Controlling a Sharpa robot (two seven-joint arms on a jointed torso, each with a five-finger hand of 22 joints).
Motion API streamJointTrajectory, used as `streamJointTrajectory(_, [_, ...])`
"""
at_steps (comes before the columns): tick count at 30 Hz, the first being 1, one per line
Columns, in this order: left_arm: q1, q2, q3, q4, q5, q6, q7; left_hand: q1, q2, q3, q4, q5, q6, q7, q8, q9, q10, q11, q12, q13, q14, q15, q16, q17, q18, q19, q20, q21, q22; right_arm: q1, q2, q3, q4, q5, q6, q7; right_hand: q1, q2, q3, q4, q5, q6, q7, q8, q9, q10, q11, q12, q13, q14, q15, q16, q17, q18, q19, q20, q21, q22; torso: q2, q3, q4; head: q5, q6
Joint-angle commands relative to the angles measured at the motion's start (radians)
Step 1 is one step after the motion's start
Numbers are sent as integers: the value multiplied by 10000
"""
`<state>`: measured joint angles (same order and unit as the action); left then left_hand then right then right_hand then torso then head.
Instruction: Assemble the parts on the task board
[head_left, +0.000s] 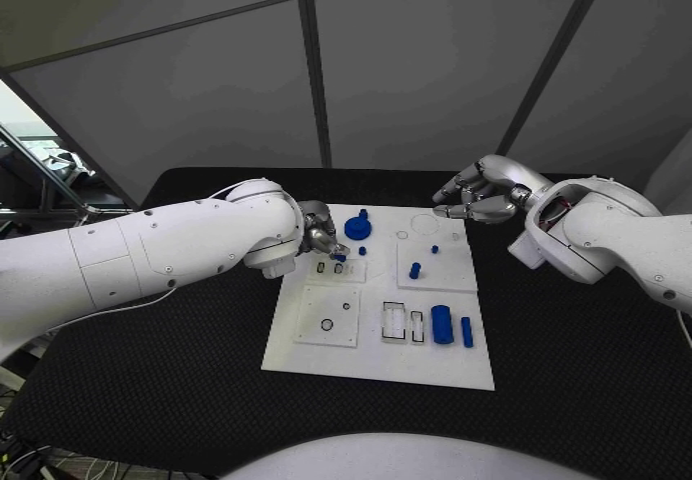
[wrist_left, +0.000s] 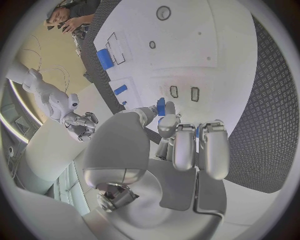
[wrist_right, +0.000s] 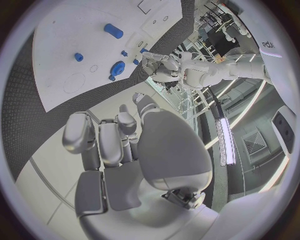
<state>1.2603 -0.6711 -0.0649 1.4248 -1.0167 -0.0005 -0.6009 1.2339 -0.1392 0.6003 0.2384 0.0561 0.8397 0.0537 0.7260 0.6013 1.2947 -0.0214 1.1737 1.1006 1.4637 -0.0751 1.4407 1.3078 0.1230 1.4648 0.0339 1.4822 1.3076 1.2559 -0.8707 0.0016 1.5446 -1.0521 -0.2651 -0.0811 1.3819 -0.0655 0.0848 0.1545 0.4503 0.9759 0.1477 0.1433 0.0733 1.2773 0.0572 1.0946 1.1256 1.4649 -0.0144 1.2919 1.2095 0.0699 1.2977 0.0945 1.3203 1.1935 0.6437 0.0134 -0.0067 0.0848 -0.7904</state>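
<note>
Two blue parts lie nearest me at the near right of the task board (head_left: 433, 375): a thick cylinder (head_left: 441, 325) and, just beside it on the right, a slim bar (head_left: 467, 332). Left of them I see two rectangular slots (head_left: 394, 322), then a raised plate (head_left: 329, 316) with a small ring. Farther in, a short blue peg (head_left: 415, 270) stands on the right-hand plate. At the board's left edge, my left hand (head_left: 320, 240) pinches a small blue piece (wrist_left: 161, 106) between thumb and fingertip, over a pair of small slots (wrist_left: 184, 92). Beyond it a large blue knob (head_left: 358, 227) stands near the far edge. Farthest, my right hand (head_left: 480, 197) hovers past the far right corner, fingers curled in on nothing
</note>
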Motion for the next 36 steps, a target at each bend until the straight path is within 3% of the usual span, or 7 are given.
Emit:
streamJointTrajectory(1, [-71, 27, 3, 12, -760, -801, 28, -91, 34, 1548, -1493, 39, -30, -27, 43, 19, 27, 3, 16, -17, 642, -41, -55, 1096, -926, 378, -16, 31, 1441, 20, -10, 8, 6, -330, 72, 55, 26, -15, 14, 57, 33, -69, -14, 58, -15, -44, -11, -60, -28, 314, -40, -39, -29, 175, 62, -13, -69, -31, -3, -1, -5, 18, -12])
streamJointTrajectory(3, [-129, 41, 3, 11, -853, -864, -7, -94, 32, 1550, -1495, 39, -30, -27, 43, 19, 27, 3, 15, -19, 642, -41, -55, 1096, -926, 378, -16, 31, 1442, 20, -10, 7, 5, -365, 77, 59, 26, -15, 14, 57, 33, -69, -14, 58, -15, -44, -11, -60, -28, 314, -40, -39, -29, 175, 62, -13, -69, -31, 10, -3, -30, 47, -12])
streamJointTrajectory(13, [-304, 107, 2, 32, -1382, -769, -204, -134, 9, 1610, -1537, 41, -28, -31, 59, 34, 60, -1, 53, 22, 643, -44, -53, 1099, -930, 387, -19, 41, 1459, 18, 4, 7, -3, -443, 119, 74, 24, -20, 15, 61, 39, -72, -14, 58, -16, -48, -11, -65, -33, 313, -40, -46, -35, 176, 58, -13, -75, -38, 16, 4, -27, 45, -29])
streamJointTrajectory(36, [-365, -45, 2, 317, -1621, 126, -746, -304, -95, 1869, -1723, 187, -22, -44, 147, 110, 169, -16, 193, 168, 644, -58, -58, 1102, -941, 414, -34, 69, 1512, 18, 23, 6, -41, -454, 218, 72, 21, -17, 21, 70, 47, -69, -16, 62, -15, -38, -12, -48, -19, 316, -40, -36, -19, 176, 61, -13, -75, -36, 9, 4, -28, 76, -113])
